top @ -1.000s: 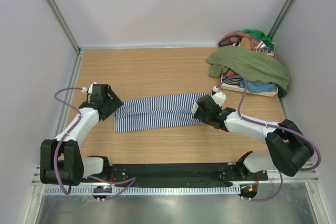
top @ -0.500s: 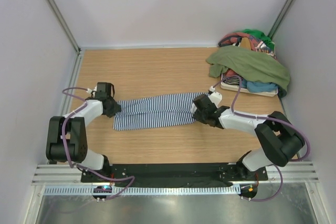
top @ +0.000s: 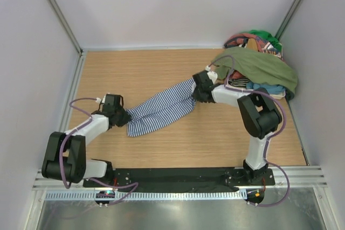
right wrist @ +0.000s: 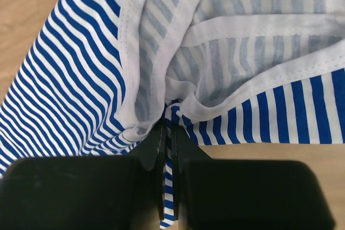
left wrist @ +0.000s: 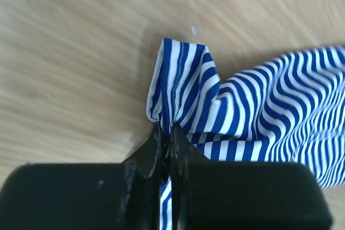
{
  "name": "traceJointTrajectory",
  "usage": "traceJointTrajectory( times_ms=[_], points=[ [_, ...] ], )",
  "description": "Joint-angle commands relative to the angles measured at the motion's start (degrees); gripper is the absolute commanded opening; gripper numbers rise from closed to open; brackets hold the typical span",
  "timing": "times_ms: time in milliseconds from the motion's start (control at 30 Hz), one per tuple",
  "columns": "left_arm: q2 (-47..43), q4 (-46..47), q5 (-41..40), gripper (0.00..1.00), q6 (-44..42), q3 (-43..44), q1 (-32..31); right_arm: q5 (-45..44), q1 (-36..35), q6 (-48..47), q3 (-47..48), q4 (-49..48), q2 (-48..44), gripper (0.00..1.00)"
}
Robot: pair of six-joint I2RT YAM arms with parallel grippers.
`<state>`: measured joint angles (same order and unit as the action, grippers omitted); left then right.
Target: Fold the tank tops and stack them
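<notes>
Here I hold the soft navy-and-white striped tank top (top: 161, 109) between both grippers.
The left gripper (top: 125, 118) and right gripper (top: 194, 92) each pinch a cloth end; the olive green cloth top (top: 261, 65) lies just beyond the right.

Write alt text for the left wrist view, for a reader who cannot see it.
The left gripper is shut on a bunched corner of the blue-and-white striped tank top, which spreads to the right over the wooden table.

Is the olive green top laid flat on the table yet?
No, the olive green top lies draped over the clothes pile in the far right corner; the left claw and right claw grip the striped top.
</notes>
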<state>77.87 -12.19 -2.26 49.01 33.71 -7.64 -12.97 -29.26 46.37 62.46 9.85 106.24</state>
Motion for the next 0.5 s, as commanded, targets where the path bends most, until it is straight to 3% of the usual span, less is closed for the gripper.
traceJointTrajectory(
  times_ms=[0, 200, 467],
  points=[
    [-4.11, -0.65, 1.65, 0.00, 3.80, -3.47, -4.73, 3.65, 1.65, -3.91, 7.49, 1.40, 5.90, 0.04],
    [-12.64, -2.05, -1.51, 0.00, 8.98, -8.04, -14.06, 5.24, 3.59, -8.13, 22.59, 5.08, 14.78, 0.05],
    [-14.76, -4.69, -6.43, 0.00, 17.06, -9.54, -28.54, 9.19, 5.70, -13.31, 31.23, 4.39, 21.29, 0.10]
  ],
)
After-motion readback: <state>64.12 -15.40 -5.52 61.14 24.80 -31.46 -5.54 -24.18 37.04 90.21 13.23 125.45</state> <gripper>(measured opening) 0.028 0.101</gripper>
